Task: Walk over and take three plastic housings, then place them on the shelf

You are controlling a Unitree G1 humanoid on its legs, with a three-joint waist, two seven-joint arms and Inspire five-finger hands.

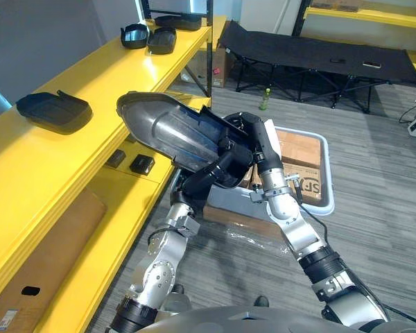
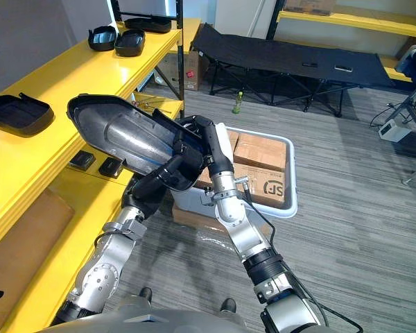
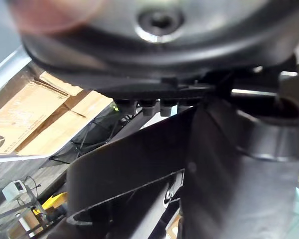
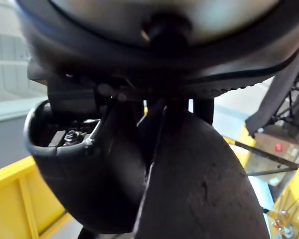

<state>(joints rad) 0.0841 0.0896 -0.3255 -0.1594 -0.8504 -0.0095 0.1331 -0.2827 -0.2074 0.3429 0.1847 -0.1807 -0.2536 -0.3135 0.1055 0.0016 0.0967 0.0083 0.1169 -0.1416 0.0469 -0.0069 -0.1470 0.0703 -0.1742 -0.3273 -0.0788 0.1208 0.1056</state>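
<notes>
I am watching the robot's right hand holding up 1 large dark plastic housing (image 1: pixel 163 128), tilted, with its far end hanging over the front edge of the yellow shelf (image 1: pixel 28 159). The left hand (image 1: pixel 220 170) is reaching under the housing's near end, still open. The right hand (image 1: pixel 258 142) is pressing against that same end; how far it is closed I cannot tell. 4 smaller housings (image 1: pixel 52 111) are sitting on the shelf, 1 near and 3 at the far end. 2 small black blocks (image 1: pixel 142 164) are lying on the lower level. Behind the arms, a white bin (image 1: pixel 327 173) is holding at least 2 cardboard boxes (image 1: pixel 301 149) bearing black print.
</notes>
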